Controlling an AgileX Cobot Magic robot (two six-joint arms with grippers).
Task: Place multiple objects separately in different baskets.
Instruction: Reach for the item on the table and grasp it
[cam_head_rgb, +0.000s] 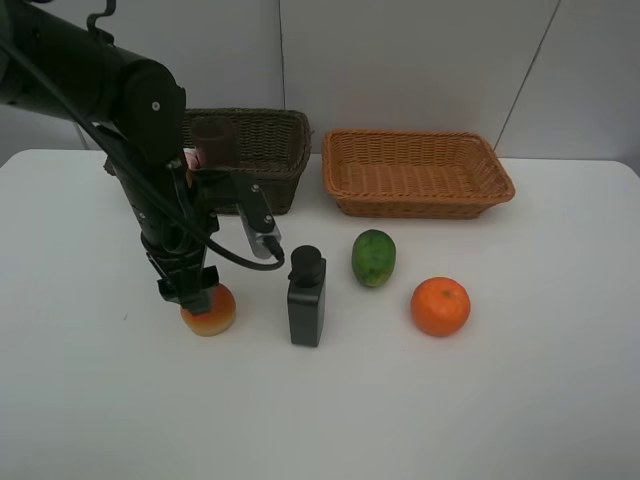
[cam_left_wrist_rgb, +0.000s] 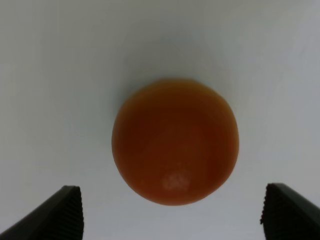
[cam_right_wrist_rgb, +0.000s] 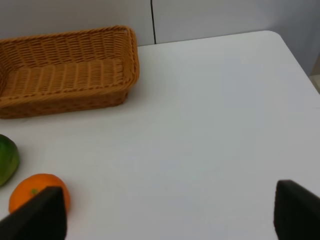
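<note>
— So, how is the left arm (cam_head_rgb: 90, 70) standing?

— It reaches in from the far left corner of the high view, bends at the elbow and drops its forearm almost straight down. The left gripper (cam_head_rgb: 197, 297) points at the table (cam_head_rgb: 500, 400), right over the peach (cam_left_wrist_rgb: 175, 145).

— Clamped on it?

— No. In the wrist view its fingers (cam_left_wrist_rgb: 67, 212) stand wide apart, one on either side of the peach, with bare table between each tip and the fruit.

— And the right gripper (cam_right_wrist_rgb: 170, 215)?

— It shows only in its own wrist view. Its fingers (cam_right_wrist_rgb: 42, 215) are spread with nothing between them, high above the table and well away from the orange (cam_head_rgb: 440, 306).

— Where is everything else?

— The black bottle (cam_head_rgb: 306, 295) stands upright near the peach, and the green fruit (cam_head_rgb: 373, 257) lies between the bottle and the orange. The dark brown basket (cam_head_rgb: 270, 140) at the back holds a cup (cam_head_rgb: 212, 130) and a pink bottle (cam_head_rgb: 192, 158), both partly hidden by the arm. The tan basket (cam_head_rgb: 415, 135) sits just beside it.

— Any writing?

— The black bottle's face is too dark to read.
</note>
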